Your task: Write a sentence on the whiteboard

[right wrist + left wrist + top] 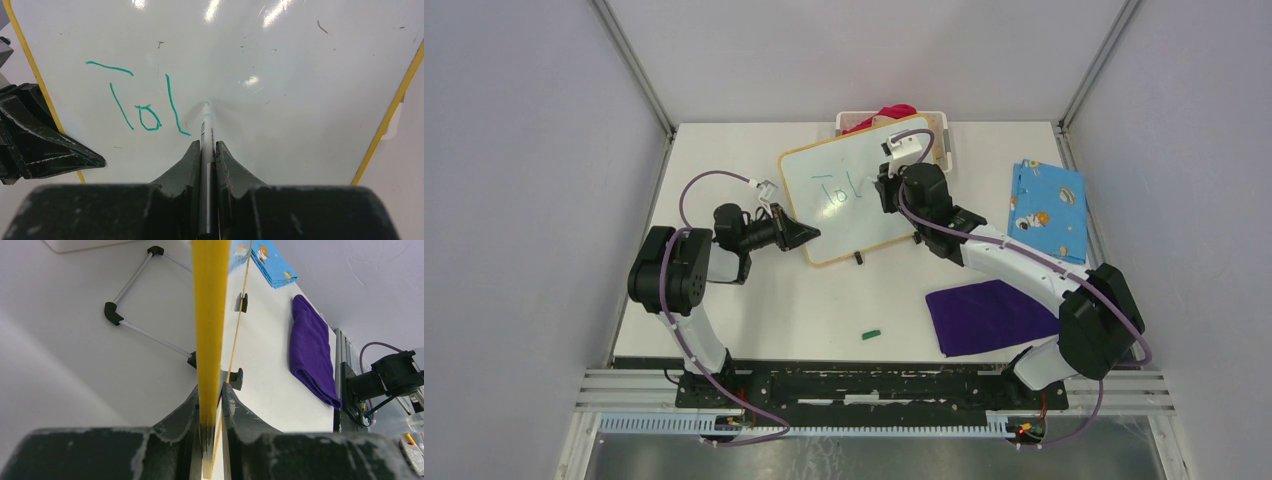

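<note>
From above: whiteboard point(854, 190) standing on the table point(804, 310), left gripper point(809, 235) clamped on its edge. Left wrist: yellow frame point(210, 330) squeezed between the fingers point(170, 427). Right wrist: right gripper point(207, 150) closed on a marker point(206, 130), tip just right of the sentence point(145, 107), green "Tol".

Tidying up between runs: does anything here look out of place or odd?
A small green cap-like piece lies loose on the table, left of the purple cloth. The whiteboard sits askew, but the left gripper clamps its edge.
</note>
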